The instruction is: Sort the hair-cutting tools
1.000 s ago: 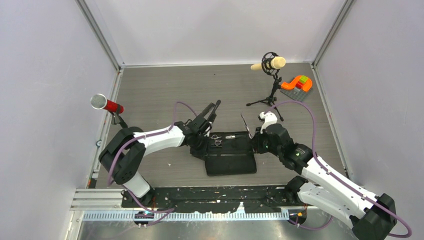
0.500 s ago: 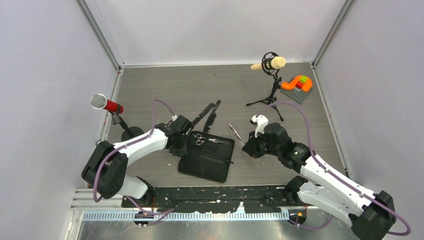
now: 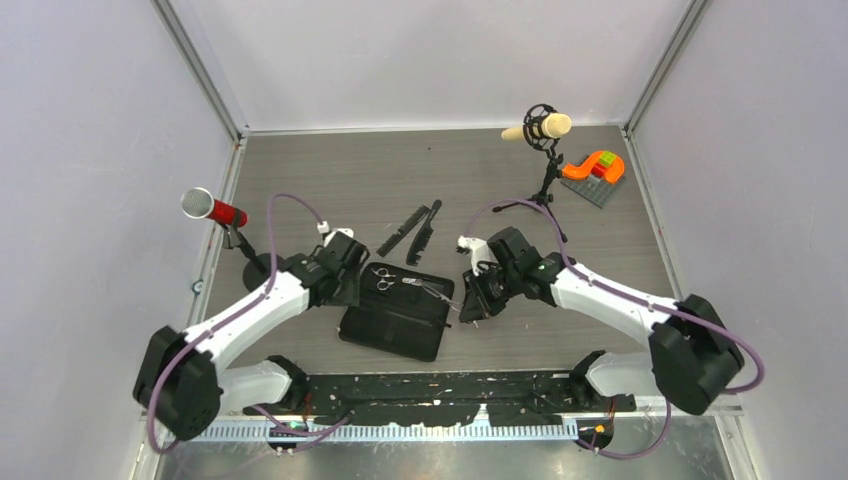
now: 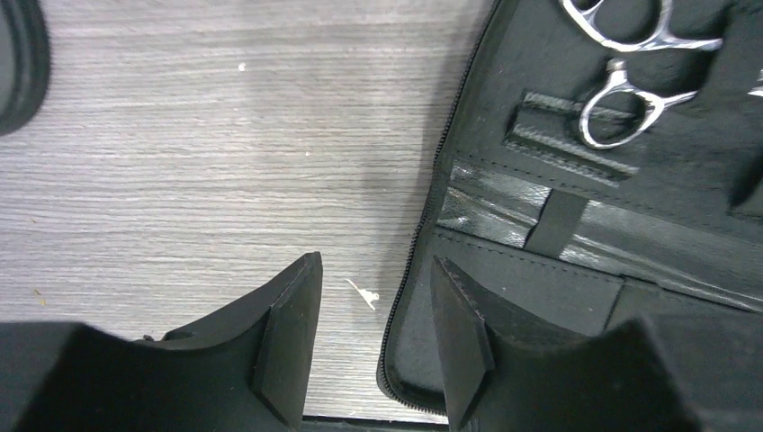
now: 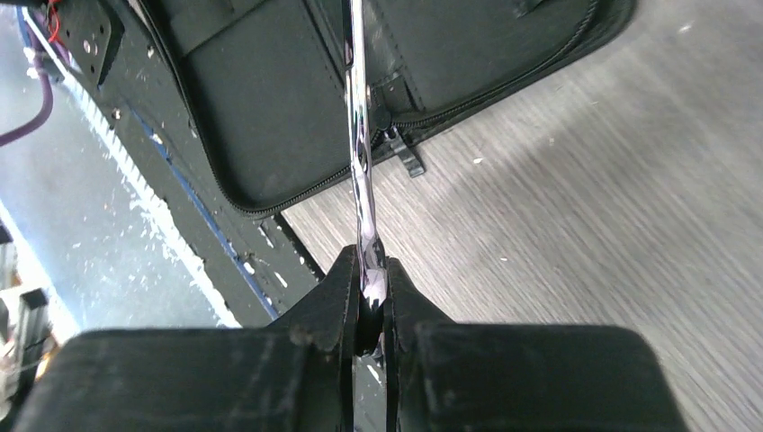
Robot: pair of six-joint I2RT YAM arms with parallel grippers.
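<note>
table [image 3: 330, 170] (grey wood) | case [image 3: 395, 325] | combs [image 3: 422, 233] | mics [image 3: 540, 127] | perhaps toy blocks [image 3: 594, 168]

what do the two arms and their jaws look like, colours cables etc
The left arm and right arm have white link shells with black joint housings and black bases. A purple cable loops along each. The jaws are matte black and wedge-shaped, with flat inner pads.
</note>
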